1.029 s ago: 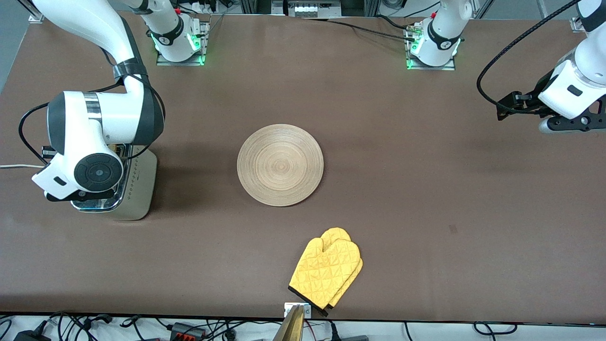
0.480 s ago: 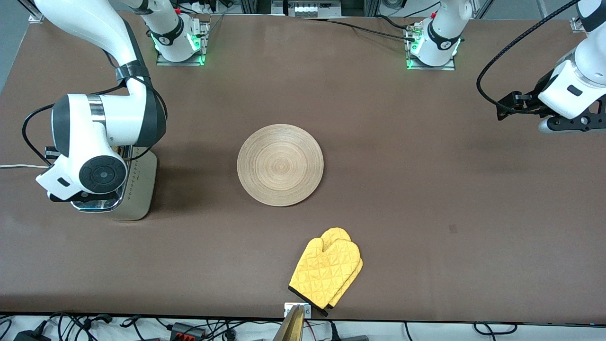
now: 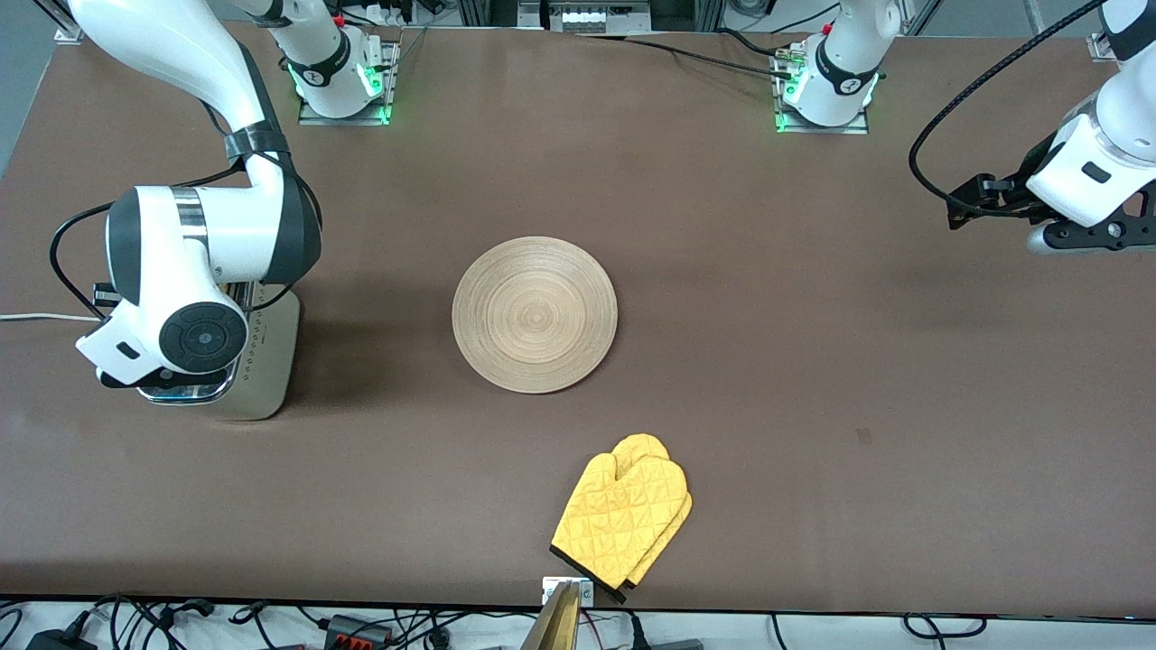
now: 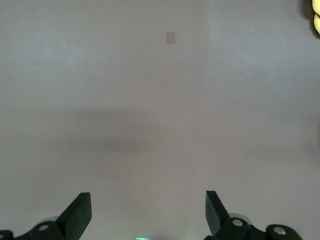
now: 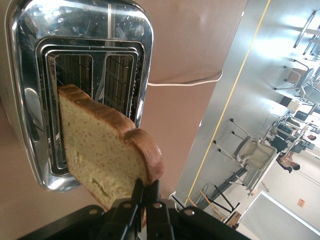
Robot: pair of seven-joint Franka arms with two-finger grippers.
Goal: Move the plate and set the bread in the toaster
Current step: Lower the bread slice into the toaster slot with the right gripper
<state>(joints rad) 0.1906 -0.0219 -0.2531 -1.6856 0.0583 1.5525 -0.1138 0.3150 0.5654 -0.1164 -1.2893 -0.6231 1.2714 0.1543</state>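
While the right gripper (image 5: 145,200) hangs over the toaster (image 3: 262,361), it grasps the bread (image 5: 107,150) by its crust.

Seen from the right wrist, the slice is poised above the toaster's dark slots. At the table's middle lies the plate (image 3: 535,314), with a yellow oven mitt (image 3: 623,519) nearer the front camera. Over bare table at its own end, the left gripper (image 4: 148,212) waits, fingers spread wide.

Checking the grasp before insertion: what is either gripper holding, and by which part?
The right gripper pinches the bread by one crust edge, over the toaster. The left gripper is open, holding nothing.
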